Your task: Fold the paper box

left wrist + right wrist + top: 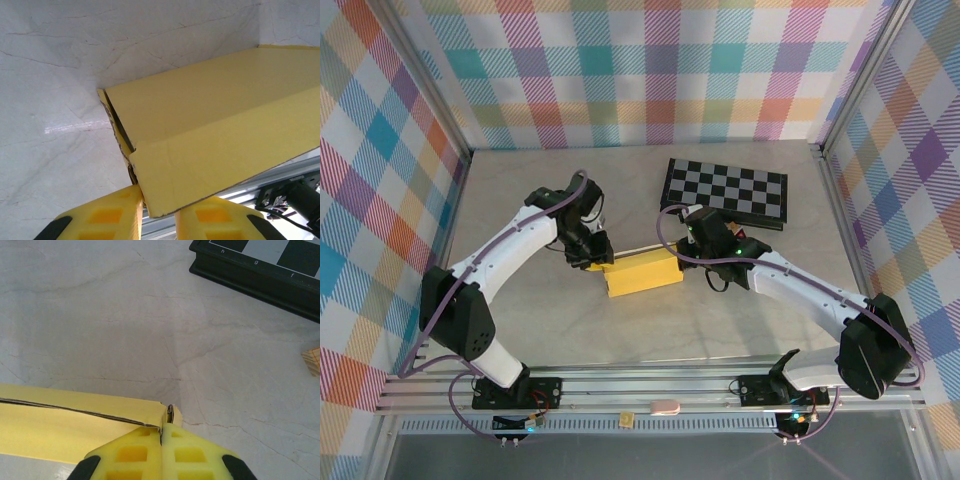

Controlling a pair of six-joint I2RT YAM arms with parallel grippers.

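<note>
Two grippers bracket the paper box, which is held up above the middle of the table, on the arms' side of the checkered board. At its left end we see the left gripper with its fingers narrowly parted and the corner of a raised flap dropping into the gap. Whether they actually pinch the card we cannot tell. At the other end the right gripper is closed tight, its tips against the box's corner where the layered edges meet. We judge the body largely formed and the step in hand to be closing the left end flap while the right side steadies the box. Next, we think, the flap needs turning inward along its crease, held lightly so the thin card neither buckles nor drags the box sideways.
</note>
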